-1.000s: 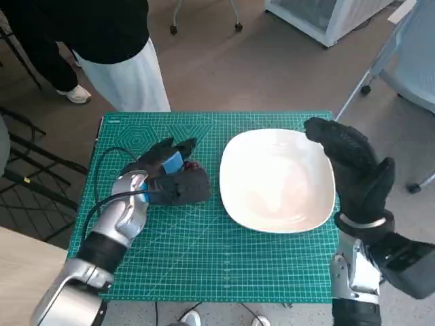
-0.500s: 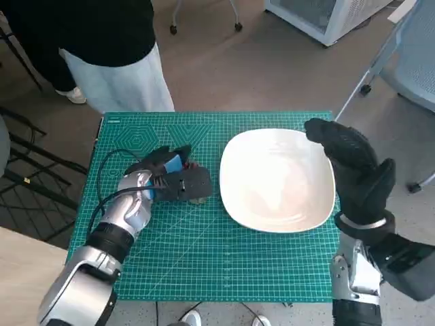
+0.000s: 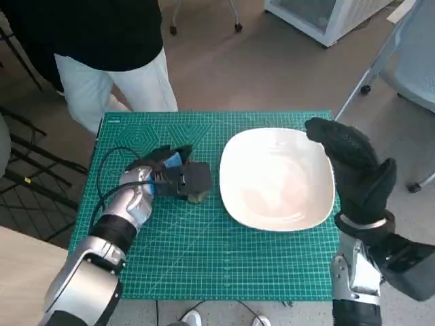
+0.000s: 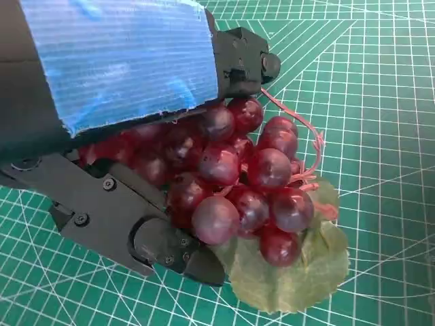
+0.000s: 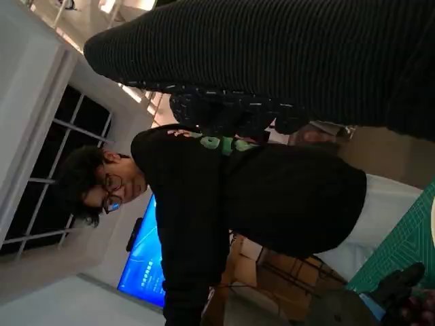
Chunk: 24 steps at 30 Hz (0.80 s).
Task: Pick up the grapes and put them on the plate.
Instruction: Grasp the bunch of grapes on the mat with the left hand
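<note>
Left hand (image 4: pixel 129 136) grips the grapes (image 4: pixel 245 183) from above, the cluster tucked under the palm and bulging past the black fingers (image 4: pixel 163 244), leaf toward the surface. Likely light, lumpy, smooth-skinned; best held around the bunch's bulk, not the thin stem. Plate (image 3: pixel 277 180) just beside. Right hand (image 3: pixel 350 163) holds nothing; its fingers can be made out.

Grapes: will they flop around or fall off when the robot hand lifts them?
Probably they hold together: the grapes look glossy and join on a pink stem, so they seem fake and stiff. The leaf may dangle, since it sticks out below the bunch. The smooth skins could slip a little in the left robot hand.
</note>
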Motion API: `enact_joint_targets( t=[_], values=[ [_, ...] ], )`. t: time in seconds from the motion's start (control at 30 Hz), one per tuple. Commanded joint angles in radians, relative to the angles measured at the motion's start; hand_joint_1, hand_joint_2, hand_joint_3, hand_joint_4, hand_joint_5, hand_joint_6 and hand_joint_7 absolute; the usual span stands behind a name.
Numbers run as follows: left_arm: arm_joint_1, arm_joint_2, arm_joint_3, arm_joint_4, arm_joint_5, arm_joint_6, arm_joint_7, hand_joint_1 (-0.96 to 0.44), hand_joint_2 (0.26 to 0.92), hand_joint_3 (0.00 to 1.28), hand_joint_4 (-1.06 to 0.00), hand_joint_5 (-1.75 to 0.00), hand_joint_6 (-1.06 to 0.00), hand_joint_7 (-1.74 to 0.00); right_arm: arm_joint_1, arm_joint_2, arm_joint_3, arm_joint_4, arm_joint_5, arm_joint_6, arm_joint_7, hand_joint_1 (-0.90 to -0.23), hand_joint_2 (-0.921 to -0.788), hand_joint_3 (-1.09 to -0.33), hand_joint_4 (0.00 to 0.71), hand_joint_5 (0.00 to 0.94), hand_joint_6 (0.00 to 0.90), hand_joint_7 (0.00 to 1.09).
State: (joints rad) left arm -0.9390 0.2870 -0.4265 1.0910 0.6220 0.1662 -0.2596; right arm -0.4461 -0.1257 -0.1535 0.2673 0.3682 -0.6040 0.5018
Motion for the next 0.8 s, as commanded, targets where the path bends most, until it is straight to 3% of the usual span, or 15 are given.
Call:
enact_joint_targets(
  t=[0.03,0.4,0.47,0.5,0.53,0.6,0.67,0.73,0.8],
  values=[
    [0.025,-0.010,-0.005,0.019,-0.014,0.012,-0.007,-0.24,0.709,0.00,-0.01,0.00,-0.19,-0.02,0.023,0.001,0.002,0.001,-0.007,0.015,-0.007,-0.506,-0.921,-0.600,0.311,0.001,0.023,0.51],
    [0.031,-0.008,-0.007,0.018,-0.019,0.002,0.010,-0.18,0.709,0.00,-0.04,-0.01,-0.24,-0.02,0.022,0.001,0.003,-0.002,-0.006,0.025,-0.008,-0.504,-0.921,-0.599,0.311,0.001,0.024,0.51],
    [0.029,-0.009,-0.009,0.025,-0.015,-0.002,0.019,-0.14,0.718,0.00,-0.14,-0.02,-0.27,-0.02,0.022,0.002,0.004,-0.005,-0.006,0.028,-0.009,-0.504,-0.921,-0.600,0.311,0.001,0.024,0.51],
    [0.029,-0.009,-0.013,0.027,-0.011,-0.004,0.026,-0.09,0.732,0.01,-0.21,-0.09,-0.29,-0.02,0.023,0.002,0.005,-0.007,-0.007,0.031,-0.010,-0.504,-0.921,-0.600,0.311,0.001,0.024,0.51],
    [0.029,-0.009,-0.017,0.028,-0.007,-0.006,0.033,-0.02,0.739,0.07,-0.30,-0.26,-0.33,-0.02,0.023,0.002,0.005,-0.009,-0.007,0.033,-0.011,-0.504,-0.921,-0.600,0.311,0.000,0.024,0.51],
    [0.033,-0.008,-0.031,0.026,0.008,-0.009,0.051,0.16,0.712,0.32,-0.42,-0.79,-0.42,-0.03,0.024,0.002,0.006,-0.014,-0.008,0.037,-0.012,-0.502,-0.921,-0.601,0.310,0.000,0.024,0.51],
    [0.038,-0.007,-0.047,0.019,0.025,-0.009,0.071,0.28,0.657,0.59,-0.45,-1.24,-0.52,-0.04,0.024,0.001,0.006,-0.017,-0.007,0.041,-0.013,-0.501,-0.921,-0.602,0.310,0.000,0.023,0.51],
    [0.044,-0.004,-0.065,0.011,0.041,-0.010,0.092,0.33,0.655,0.69,-0.46,-1.44,-0.61,-0.06,0.025,0.001,0.006,-0.019,-0.006,0.045,-0.013,-0.501,-0.921,-0.602,0.310,0.000,0.023,0.51],
    [0.050,-0.001,-0.081,0.002,0.055,-0.012,0.113,0.35,0.707,0.63,-0.46,-1.49,-0.70,-0.11,0.025,0.001,0.006,-0.020,-0.005,0.047,-0.013,-0.501,-0.921,-0.601,0.309,0.000,0.023,0.51]
  ],
)
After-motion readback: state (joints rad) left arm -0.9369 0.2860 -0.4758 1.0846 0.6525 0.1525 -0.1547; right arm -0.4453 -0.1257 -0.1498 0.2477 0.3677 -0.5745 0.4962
